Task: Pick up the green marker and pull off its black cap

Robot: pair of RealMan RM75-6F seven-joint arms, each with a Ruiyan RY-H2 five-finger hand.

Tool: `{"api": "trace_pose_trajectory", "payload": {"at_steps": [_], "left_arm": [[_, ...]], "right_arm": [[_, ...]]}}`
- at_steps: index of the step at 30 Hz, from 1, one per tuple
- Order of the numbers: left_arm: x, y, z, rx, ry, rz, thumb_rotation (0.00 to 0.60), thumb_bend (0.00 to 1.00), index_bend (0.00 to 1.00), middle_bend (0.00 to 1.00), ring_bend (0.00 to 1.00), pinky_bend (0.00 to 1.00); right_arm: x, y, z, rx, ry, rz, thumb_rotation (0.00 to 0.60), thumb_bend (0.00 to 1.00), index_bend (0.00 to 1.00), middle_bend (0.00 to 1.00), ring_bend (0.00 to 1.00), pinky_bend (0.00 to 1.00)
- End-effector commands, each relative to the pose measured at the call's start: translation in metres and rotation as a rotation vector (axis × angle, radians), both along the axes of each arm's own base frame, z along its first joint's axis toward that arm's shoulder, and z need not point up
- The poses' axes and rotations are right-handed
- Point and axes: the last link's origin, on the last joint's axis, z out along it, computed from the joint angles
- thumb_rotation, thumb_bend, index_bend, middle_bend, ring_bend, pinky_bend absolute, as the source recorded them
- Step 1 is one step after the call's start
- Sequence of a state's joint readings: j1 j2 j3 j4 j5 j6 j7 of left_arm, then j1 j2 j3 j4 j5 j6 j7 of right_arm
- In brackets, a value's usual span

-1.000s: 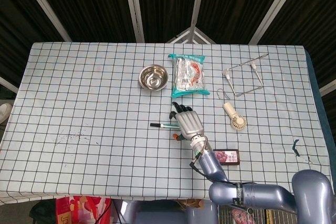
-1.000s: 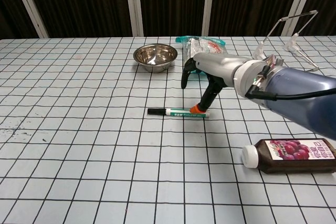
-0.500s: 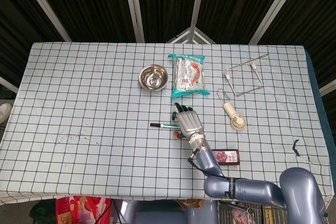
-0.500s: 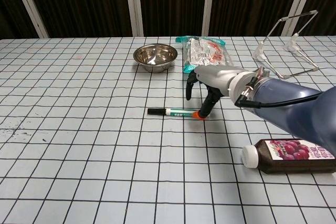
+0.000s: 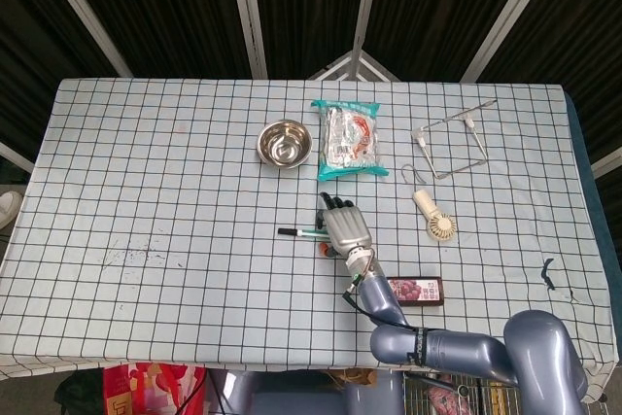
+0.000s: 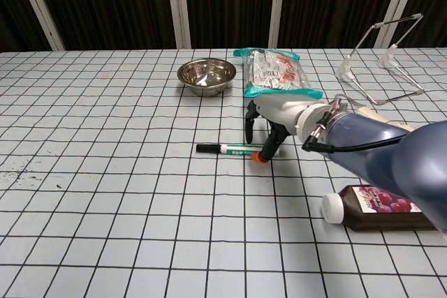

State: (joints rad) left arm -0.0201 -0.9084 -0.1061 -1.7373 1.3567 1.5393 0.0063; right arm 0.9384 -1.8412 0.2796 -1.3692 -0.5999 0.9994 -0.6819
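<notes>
Chest view shows the right robot hand (image 6: 274, 118) lower and nearer the marker (image 6: 234, 149) than a second ago, its fingers (image 6: 250, 125) pointing down at the bench (image 6: 105, 193) and its orange-tipped thumb (image 6: 260, 158) now touching the marker's right end. The fingers are apart and hold nothing. The marker lies flat where it lay before, its black cap (image 6: 206, 148) still on at the left end. Head view places the same robot hand (image 5: 346, 228) over the marker's (image 5: 309, 233) right part, with the cap (image 5: 288, 231) sticking out to the left. A steel bowl (image 6: 206, 75) and a snack bag (image 6: 274, 71) sit behind, unmoved, and a juice bottle (image 6: 380, 207) lies on its side near the right edge. The left robot hand appears in neither view.
</notes>
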Motion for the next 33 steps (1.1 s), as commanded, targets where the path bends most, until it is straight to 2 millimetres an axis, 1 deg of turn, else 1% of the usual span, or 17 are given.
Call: {"api": "trace_pose_trajectory", "payload": {"at_steps": [1, 13, 22, 32, 33], "left_arm": [[-0.001, 0.000, 0.001, 0.003, -0.001, 0.003, 0.600, 0.33, 0.09, 0.00, 0.00, 0.00], [-0.001, 0.000, 0.002, 0.005, 0.012, 0.010, 0.600, 0.33, 0.09, 0.00, 0.00, 0.00], [0.003, 0.000, 0.003, 0.009, 0.017, 0.009, 0.600, 0.33, 0.10, 0.00, 0.00, 0.00], [0.008, 0.003, 0.001, 0.006, 0.019, 0.003, 0.600, 0.33, 0.09, 0.00, 0.00, 0.00], [0.001, -0.003, -0.007, -0.009, 0.012, 0.024, 0.600, 0.33, 0.09, 0.00, 0.00, 0.00]], "right_arm": [[0.000, -0.001, -0.003, 0.002, 0.000, 0.000, 0.600, 0.35, 0.47, 0.08, 0.14, 0.19], [-0.003, -0.006, -0.007, 0.002, 0.003, -0.006, 0.600, 0.37, 0.50, 0.08, 0.14, 0.19], [-0.013, -0.006, -0.006, 0.000, 0.005, -0.008, 0.600, 0.39, 0.50, 0.08, 0.14, 0.19], [-0.023, -0.005, -0.001, 0.002, -0.006, -0.011, 0.600, 0.39, 0.51, 0.08, 0.14, 0.19], [-0.023, -0.004, -0.002, 0.004, -0.009, -0.011, 0.600, 0.39, 0.51, 0.08, 0.14, 0.19]]}}
